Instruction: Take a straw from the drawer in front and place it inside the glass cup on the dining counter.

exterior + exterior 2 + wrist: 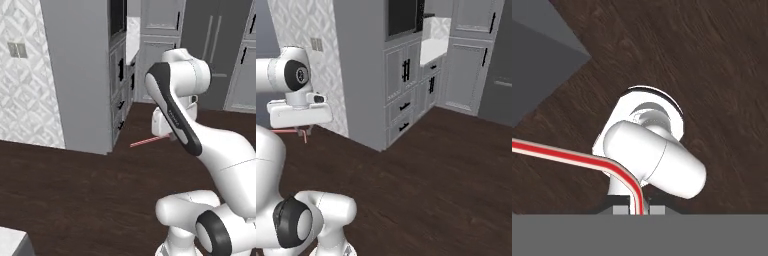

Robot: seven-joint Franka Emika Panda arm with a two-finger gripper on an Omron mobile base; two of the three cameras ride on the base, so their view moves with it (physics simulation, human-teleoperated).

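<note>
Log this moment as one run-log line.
phase: carrying | hand: shut on straw | straw: red, sticking out sideways above the dark wood floor | nearby: grey cabinets | placement: not yet done

Floor: dark brown wood planks, runs across the whole lower part of both base views. Tall grey cabinet block stands directly on it, its outer corner meeting the floor at the left of the left base view. Patterned white tiled wall comes down to the floor's left edge beside that block. More grey cabinets stand on the floor along its far edge. Robot's white base sits on the floor at the near edge. Hand view: same dark planks, with a grey cabinet corner at upper left.
</note>
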